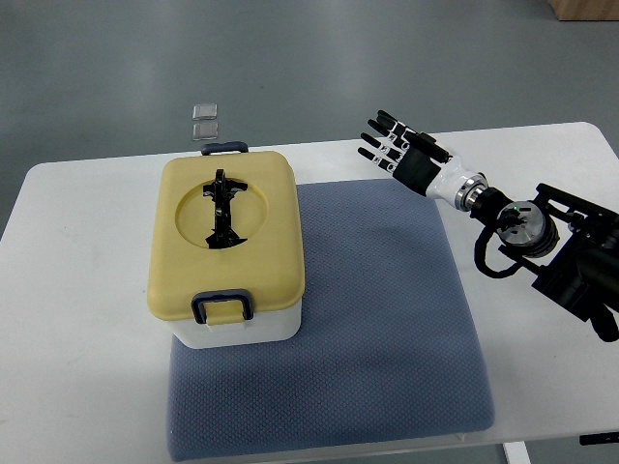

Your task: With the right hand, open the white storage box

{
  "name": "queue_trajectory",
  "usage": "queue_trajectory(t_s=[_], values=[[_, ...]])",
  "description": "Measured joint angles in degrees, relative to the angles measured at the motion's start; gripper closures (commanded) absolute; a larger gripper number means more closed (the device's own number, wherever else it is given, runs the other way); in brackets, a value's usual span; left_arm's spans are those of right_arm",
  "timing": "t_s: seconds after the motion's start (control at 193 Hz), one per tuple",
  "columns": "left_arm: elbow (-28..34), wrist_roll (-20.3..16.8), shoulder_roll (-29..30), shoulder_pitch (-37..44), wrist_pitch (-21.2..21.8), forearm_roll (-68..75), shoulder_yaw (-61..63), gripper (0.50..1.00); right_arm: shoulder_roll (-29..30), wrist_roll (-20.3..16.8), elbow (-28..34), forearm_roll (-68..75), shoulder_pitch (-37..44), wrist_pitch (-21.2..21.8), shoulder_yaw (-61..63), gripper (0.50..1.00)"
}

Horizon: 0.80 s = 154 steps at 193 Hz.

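A white storage box (pixel 242 324) with a pale yellow lid (pixel 225 237) stands on the left part of a blue-grey mat (pixel 377 319). The lid lies shut, with a black folding handle (pixel 222 211) in its round recess and dark blue latches at the near side (pixel 223 307) and far side (pixel 224 148). My right hand (pixel 397 150) hovers over the table's far edge, well to the right of the box, fingers spread and holding nothing. Its arm (pixel 542 242) comes in from the right edge. The left arm does not show.
The mat lies on a white table (pixel 77 290). Two small clear squares (pixel 205 120) lie on the grey floor beyond the table's far edge. A brown corner (pixel 585 10) shows at the top right.
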Motion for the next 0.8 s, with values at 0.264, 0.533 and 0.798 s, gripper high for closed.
queue_trajectory(t_s=[0.264,0.533,0.798], values=[[0.4,-0.4,0.0,0.0,0.2,0.0,0.0,0.500,0.4,0.0,0.0,-0.2,-0.3,-0.1,-0.1,0.568],[0.0,-0.4,0.0,-1.1,0.2,0.0,-0.1,0.500,-0.5,0.1,-0.1,0.0,0.3,-0.7,0.3,0.568],[-0.1,-0.4,0.0,-1.7,0.2,0.0,-0.2,0.500,-0.8,0.1,-0.1,0.3,0.8,-1.4,1.9,0.568]])
